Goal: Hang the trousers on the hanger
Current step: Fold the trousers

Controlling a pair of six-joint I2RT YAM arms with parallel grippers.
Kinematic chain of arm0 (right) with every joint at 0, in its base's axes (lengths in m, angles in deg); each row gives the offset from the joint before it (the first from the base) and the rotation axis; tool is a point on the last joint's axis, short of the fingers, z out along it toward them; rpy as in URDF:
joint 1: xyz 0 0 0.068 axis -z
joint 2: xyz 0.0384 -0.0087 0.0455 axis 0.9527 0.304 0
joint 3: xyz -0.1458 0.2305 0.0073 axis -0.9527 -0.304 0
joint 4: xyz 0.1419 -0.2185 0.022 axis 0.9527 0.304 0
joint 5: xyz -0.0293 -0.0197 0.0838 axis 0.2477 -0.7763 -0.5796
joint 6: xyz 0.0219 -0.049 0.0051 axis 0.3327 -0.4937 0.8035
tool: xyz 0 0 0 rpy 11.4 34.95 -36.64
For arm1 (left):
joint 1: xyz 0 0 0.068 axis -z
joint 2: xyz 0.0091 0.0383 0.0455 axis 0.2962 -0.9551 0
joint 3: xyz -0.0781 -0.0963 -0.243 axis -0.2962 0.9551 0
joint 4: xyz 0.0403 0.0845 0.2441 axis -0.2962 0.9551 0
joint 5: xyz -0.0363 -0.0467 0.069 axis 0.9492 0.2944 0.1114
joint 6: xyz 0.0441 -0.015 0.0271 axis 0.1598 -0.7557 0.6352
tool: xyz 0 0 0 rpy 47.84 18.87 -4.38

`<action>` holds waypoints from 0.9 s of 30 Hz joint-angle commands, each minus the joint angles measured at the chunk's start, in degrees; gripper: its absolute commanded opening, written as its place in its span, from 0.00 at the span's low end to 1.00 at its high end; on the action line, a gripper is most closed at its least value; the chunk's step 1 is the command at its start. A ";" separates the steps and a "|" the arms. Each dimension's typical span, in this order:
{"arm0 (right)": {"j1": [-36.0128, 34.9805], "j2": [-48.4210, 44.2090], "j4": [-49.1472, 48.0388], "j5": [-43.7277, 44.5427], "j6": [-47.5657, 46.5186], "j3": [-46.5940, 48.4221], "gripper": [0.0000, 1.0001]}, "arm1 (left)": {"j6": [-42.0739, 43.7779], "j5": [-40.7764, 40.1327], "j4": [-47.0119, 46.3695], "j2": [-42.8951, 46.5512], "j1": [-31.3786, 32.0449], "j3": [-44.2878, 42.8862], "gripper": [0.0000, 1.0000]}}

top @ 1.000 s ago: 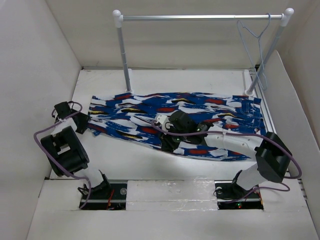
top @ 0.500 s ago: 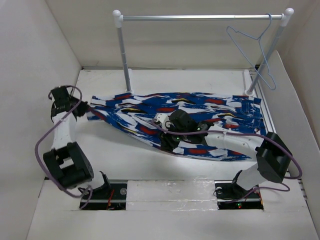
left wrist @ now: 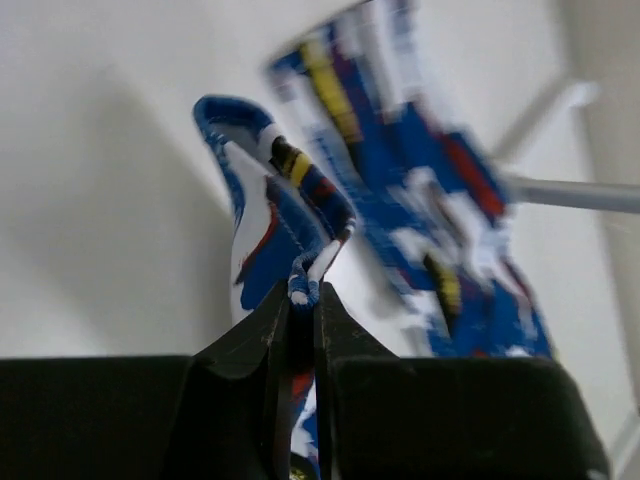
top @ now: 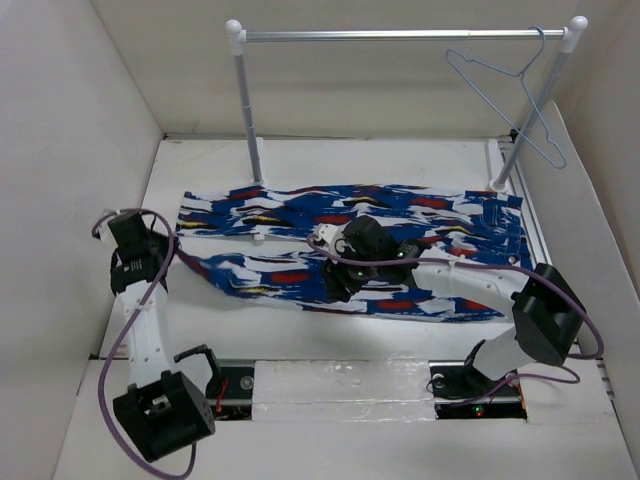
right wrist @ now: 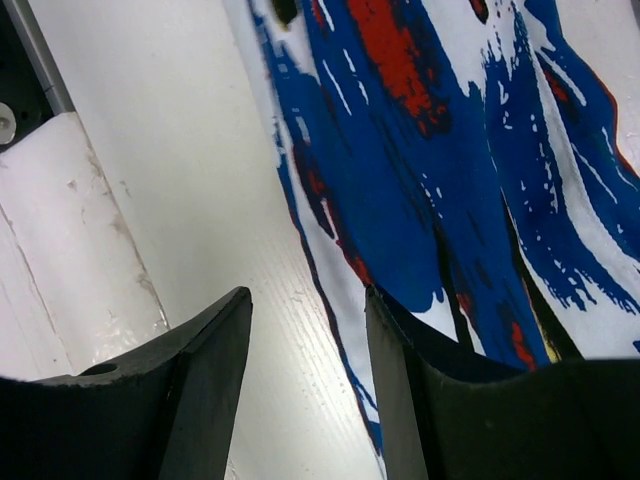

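Note:
The trousers (top: 440,215) lie spread across the table, waist to the right, the two legs splayed apart at the left. My left gripper (top: 170,260) is shut on the hem of the nearer leg; in the left wrist view the cloth edge (left wrist: 300,285) is pinched between the closed fingers of this gripper (left wrist: 303,300). My right gripper (top: 335,288) sits low at the trousers' near edge, mid-length. In the right wrist view it (right wrist: 305,300) is open, with the trousers' (right wrist: 420,150) side edge showing between the fingers. The light-blue hanger (top: 500,72) hangs by its hook at the rail's right end.
The silver rail (top: 400,35) on white posts spans the back of the table; its left post (top: 250,120) stands just behind the trousers. White walls close in the left, the right and the back. The arm bases sit in a white strip (top: 330,380) at the near edge.
My left gripper swung back, then toward the near edge, dragging the nearer leg's hem away from the other leg. The hanger has swung on the rail. The right gripper has hardly moved.

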 commanded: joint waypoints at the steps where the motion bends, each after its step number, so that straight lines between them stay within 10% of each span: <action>1: 0.84 -2.65 0.46 -1.76 -1.30 -1.46 0.55 | 0.43 -3.20 1.71 -0.07 -5.41 7.18 0.00; 11: 5.14 -10.90 4.32 -0.71 0.63 -5.33 0.51 | 0.08 -17.09 8.39 0.99 -8.75 2.88 0.00; 15: 9.35 -15.47 7.13 0.87 3.96 -7.87 0.00 | 1.13 -17.16 8.30 -0.59 -6.74 -1.85 0.00; 27: 29.46 -35.60 20.30 13.16 13.99 -14.55 0.00 | 2.45 -16.13 8.21 -1.30 -0.68 -7.14 0.00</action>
